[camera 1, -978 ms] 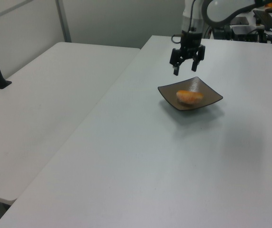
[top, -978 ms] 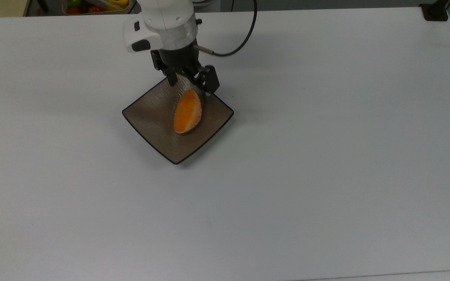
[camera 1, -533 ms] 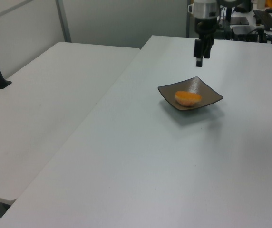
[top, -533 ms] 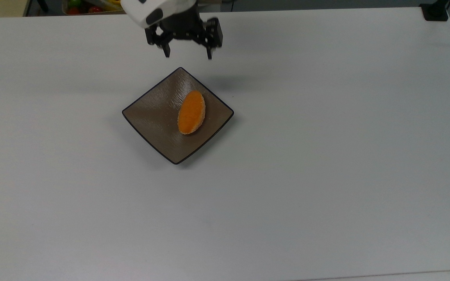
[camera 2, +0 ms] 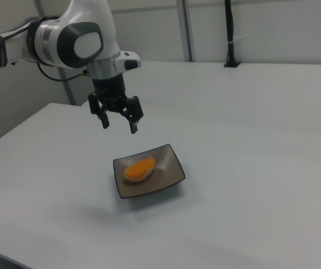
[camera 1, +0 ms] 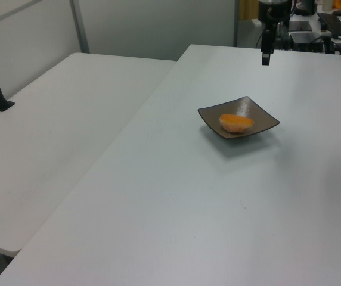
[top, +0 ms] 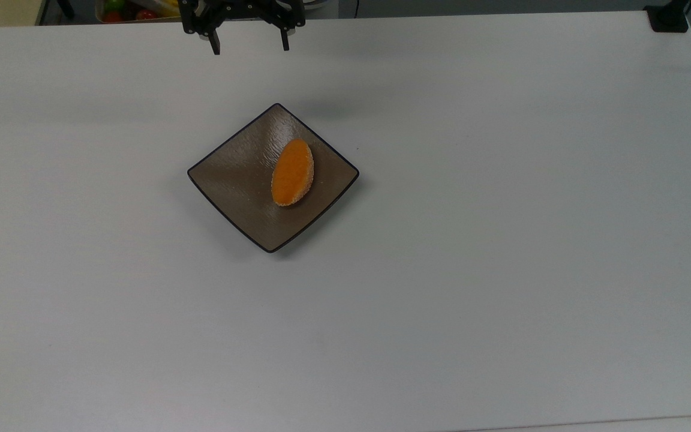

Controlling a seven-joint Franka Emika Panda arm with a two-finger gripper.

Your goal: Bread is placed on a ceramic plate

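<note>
Item, my tool [camera 2: 118, 122]: fingers apart, holding nothing, now lifted well clear of the ceramic plate [top: 231, 180], where a second ago it hung just above the bread [top: 292, 173]; I judge the placing done. Item, the plate: on the counter [top: 501, 240] below and ahead of my tool, holding the bread alone, which lies flat, orange side up, near the middle.

Overhead plus two opposing obliques
</note>
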